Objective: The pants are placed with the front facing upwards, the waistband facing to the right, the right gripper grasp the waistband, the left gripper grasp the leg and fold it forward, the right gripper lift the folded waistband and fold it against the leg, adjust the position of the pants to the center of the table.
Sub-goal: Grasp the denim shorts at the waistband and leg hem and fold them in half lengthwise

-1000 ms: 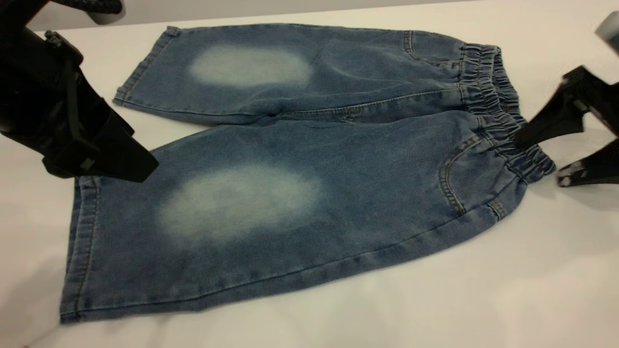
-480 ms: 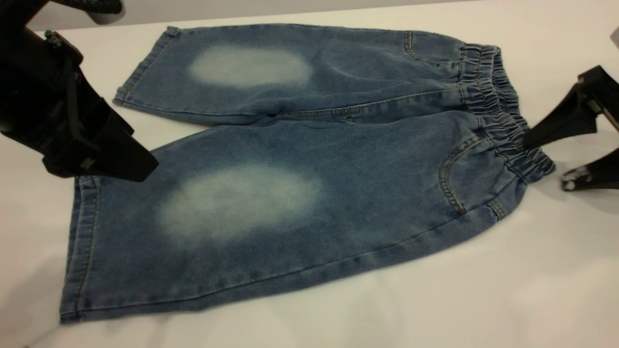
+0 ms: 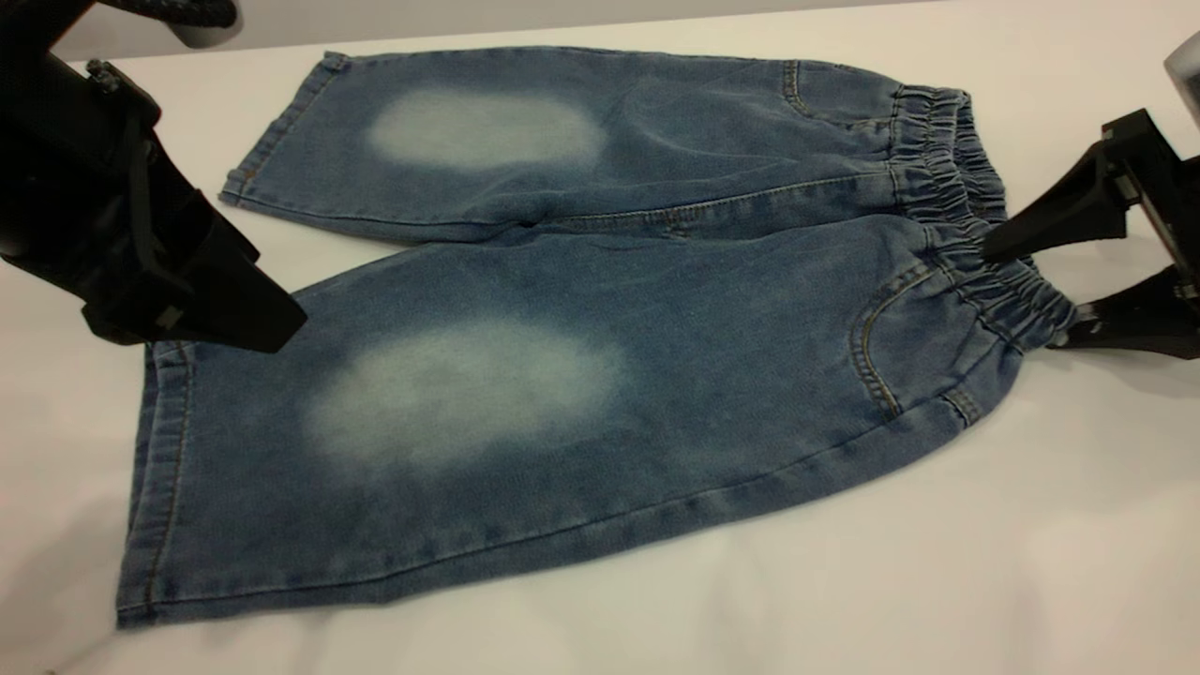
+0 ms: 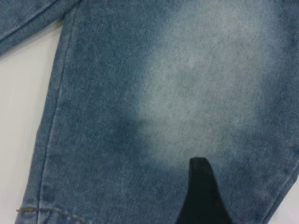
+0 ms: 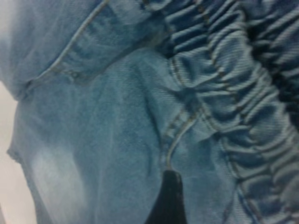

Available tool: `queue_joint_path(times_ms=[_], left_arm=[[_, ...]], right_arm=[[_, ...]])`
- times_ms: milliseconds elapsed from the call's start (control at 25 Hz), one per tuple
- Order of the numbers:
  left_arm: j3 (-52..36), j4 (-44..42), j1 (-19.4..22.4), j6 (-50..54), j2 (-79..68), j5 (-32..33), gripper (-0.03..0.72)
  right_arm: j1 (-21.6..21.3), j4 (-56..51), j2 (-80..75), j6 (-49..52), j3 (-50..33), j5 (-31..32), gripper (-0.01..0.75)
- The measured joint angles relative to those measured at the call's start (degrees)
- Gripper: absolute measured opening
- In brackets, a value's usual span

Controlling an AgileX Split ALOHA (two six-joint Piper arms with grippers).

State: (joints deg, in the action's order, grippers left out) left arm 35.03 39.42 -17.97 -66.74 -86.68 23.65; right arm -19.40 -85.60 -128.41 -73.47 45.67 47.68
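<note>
The blue denim pants (image 3: 525,309) lie flat on the white table (image 3: 937,581), legs to the left, with pale oval patches on both. The gathered waistband (image 3: 956,187) is at the right. My right gripper (image 3: 1022,298) is open at the waistband's near end: one finger lies over the ruffled band, the other rests on the table just beside it. In the right wrist view one finger (image 5: 166,200) shows over the denim by the pocket. My left gripper (image 3: 272,328) hovers open over the near leg, at the edge of its pale patch. Only one of its fingers (image 4: 201,191) shows, above the denim.
The far leg (image 3: 422,131) reaches toward the table's back edge (image 3: 562,28). Bare white table runs along the front and to the right of the pants.
The right gripper has moved left onto the waistband's near end, after being slightly farther right half a second ago. The left gripper and the pants have not moved.
</note>
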Motion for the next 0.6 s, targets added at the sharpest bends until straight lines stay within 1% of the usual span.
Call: queue_joint_path(times_ms=[120, 240, 320, 440, 600], left_arm=[[0.0, 0.0, 0.0, 0.0, 0.0, 0.0, 0.452], [0.0, 0.0, 0.0, 0.0, 0.0, 0.0, 0.452], [0.0, 0.0, 0.0, 0.0, 0.0, 0.0, 0.452], [0.0, 0.0, 0.0, 0.0, 0.0, 0.0, 0.452], [0.0, 0.0, 0.0, -0.1, 0.0, 0.0, 0.452]], right_arm=[[0.0, -1.9, -0.3, -2.0, -0.1, 1.0, 0.573], [0.0, -2.0, -0.3, -1.9, -0.1, 1.0, 0.57], [0.1, -2.0, -0.3, -1.7, -0.1, 0.7, 0.556], [0.1, -1.9, -0.3, -1.7, -0.1, 0.2, 0.498], [0.1, -1.4, -0.3, -1.5, -0.1, -0.9, 0.358]])
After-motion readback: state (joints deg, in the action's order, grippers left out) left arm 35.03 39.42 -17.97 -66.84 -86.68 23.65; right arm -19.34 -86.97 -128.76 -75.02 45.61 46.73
